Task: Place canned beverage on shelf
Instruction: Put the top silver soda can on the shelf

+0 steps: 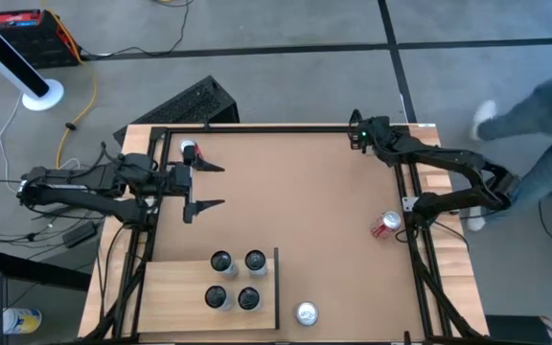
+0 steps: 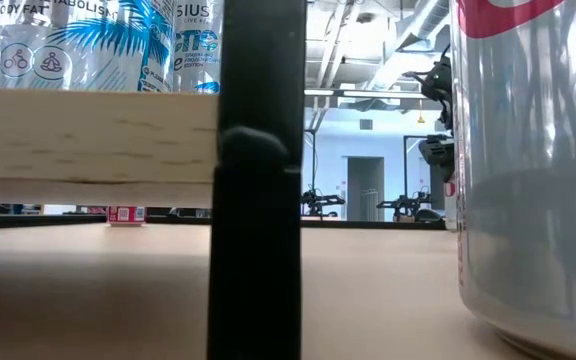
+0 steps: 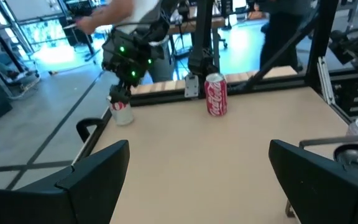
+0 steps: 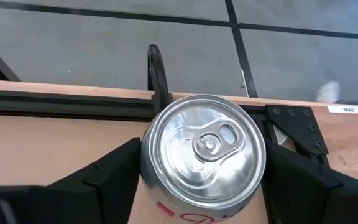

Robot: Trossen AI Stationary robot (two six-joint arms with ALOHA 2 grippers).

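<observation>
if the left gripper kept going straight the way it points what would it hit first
Judging by the left wrist view, the open left gripper points across bare tabletop. The way looks free until the red cola can at the far edge, though depth is uncertain.

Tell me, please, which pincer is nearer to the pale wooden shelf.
Left. The left pincer, open, is over the table a short way from the shelf. The right pincer is at the opposite corner of the table, closed around a can.

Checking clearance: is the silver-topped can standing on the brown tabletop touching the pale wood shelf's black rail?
Apart. High view shows bare tabletop between can and rail.
</observation>
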